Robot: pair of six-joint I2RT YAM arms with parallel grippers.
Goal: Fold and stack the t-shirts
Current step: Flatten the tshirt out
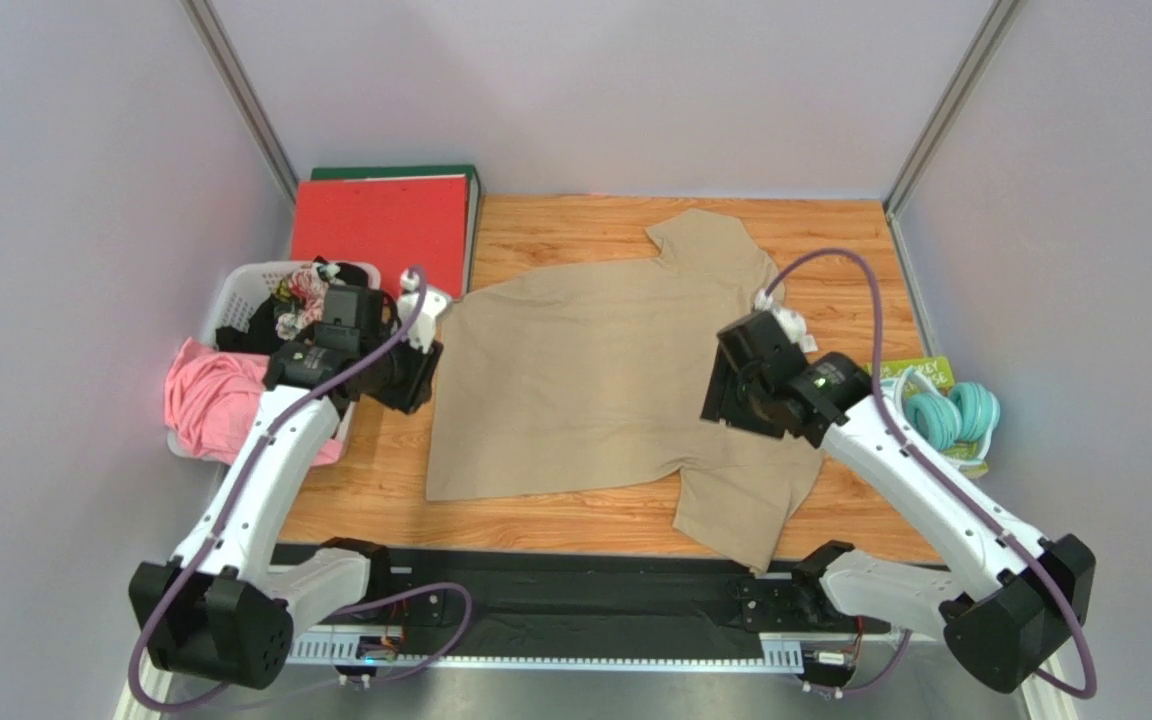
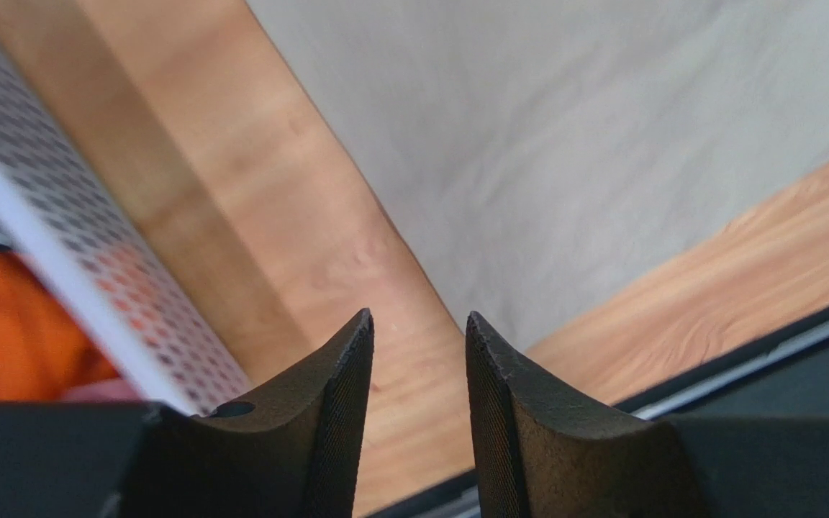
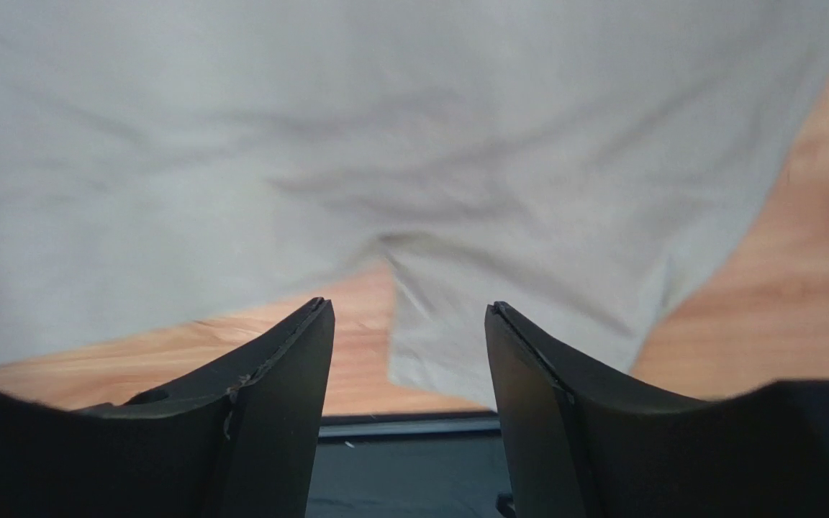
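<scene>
1. Tan t-shirt [image 1: 597, 375] lies spread flat and sideways on the wooden worktop [image 1: 387, 483], hem toward the left arm [image 1: 259, 465], sleeves and shoulders toward the right arm [image 1: 913, 465]. That layout seems meant to give each arm one end of the cloth.
2. No fold shows yet. Both sleeves stick out, one at the far edge and one at the near edge, so I judge the task to be at its start.
3. Left jaws are slightly spread and pinch nothing. In the left wrist view they hang over bare wood just beside the shirt's hem edge, probably lined up to catch that edge.
4. Right jaws are spread wider, also empty. They hover over the notch where the near sleeve [image 3: 516, 313] meets the body, a sensible spot for taking the sleeve or the shoulder.
5. White basket [image 1: 237, 288] sits left of the worktop, close to the left arm. It holds mixed clothes, with a pink garment [image 1: 214, 398] draped over its rim, likely the supply for later folds.
6. Red binder [image 1: 382, 225] at the far left and teal headphones [image 1: 950, 413] at the right lie apart from the shirt and look unrelated.
7. Risk: thin cloth flat on wood is hard to pinch, and one layer may slip free.
</scene>
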